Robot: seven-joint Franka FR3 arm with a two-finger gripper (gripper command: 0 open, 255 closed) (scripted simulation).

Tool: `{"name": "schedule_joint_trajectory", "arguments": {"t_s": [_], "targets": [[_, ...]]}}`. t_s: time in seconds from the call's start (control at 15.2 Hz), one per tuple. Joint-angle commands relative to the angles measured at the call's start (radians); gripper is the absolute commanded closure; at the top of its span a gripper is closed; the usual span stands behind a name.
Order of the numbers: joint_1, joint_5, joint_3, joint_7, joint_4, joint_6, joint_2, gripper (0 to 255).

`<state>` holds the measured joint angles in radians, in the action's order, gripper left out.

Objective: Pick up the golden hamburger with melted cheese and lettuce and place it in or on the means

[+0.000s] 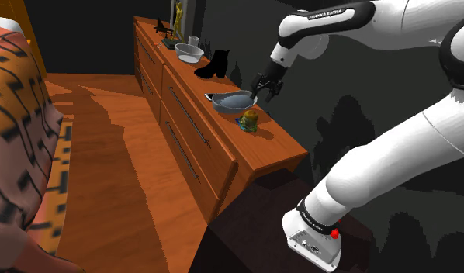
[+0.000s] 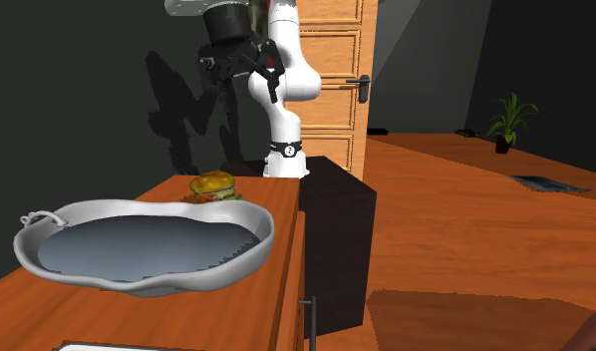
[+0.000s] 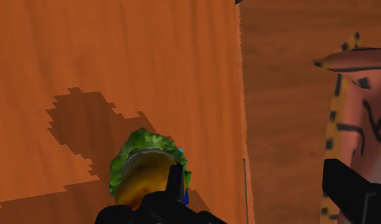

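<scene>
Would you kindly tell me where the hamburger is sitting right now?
In the shoulder view, the hamburger sits on the wooden dresser, beside the grey bowl, toward the dresser's near end.

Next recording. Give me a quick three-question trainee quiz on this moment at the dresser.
1. True or false: the gripper is holding the hamburger.
2. Where is the hamburger? A) on the dresser top, beside the grey bowl; B) inside that bowl; C) on the floor.
3. Fill in: in the shoulder view, the black footwear standing beyond the bowl is a ____.
Key: 1 false, the fingers are open and clasp nothing; 2 A; 3 boot.
</scene>
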<state>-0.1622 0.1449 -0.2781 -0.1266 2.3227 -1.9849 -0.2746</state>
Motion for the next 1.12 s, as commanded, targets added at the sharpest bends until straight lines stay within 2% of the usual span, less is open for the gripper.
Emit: {"name": "schedule_joint_trajectory", "arguments": {"t_s": [0.0,0.46,1.06], "targets": [[-0.011,0.026,-0.030,-0.022,-0.020,-0.030,0.063,0],[-0.063,0.156,-0.118,-0.122,-0.116,-0.093,0.296,0],[-0.058,0.209,-0.106,-0.157,-0.071,-0.189,0.357,0]]}}
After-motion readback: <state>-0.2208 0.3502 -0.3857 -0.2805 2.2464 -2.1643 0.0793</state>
